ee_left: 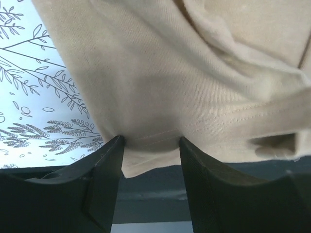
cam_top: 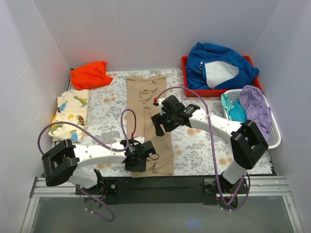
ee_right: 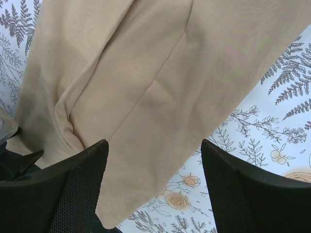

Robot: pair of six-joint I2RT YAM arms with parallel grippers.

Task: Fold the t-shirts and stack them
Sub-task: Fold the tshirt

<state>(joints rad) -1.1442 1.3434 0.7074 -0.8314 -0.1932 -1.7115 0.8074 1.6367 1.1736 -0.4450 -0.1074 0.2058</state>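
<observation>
Left hand (ee_left: 150,140) half open, right hand (ee_right: 154,143) spread

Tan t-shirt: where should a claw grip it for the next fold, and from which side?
Probably the near hem of the tan t-shirt, coming from the near side: it lies as a long narrow strip, and that stitched end lies free there.

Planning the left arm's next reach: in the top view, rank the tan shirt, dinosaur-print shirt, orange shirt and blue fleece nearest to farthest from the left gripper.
1. tan shirt, right at the left gripper, centre.
2. dinosaur-print shirt, left side.
3. orange shirt, far left corner.
4. blue fleece, far right corner.
</observation>
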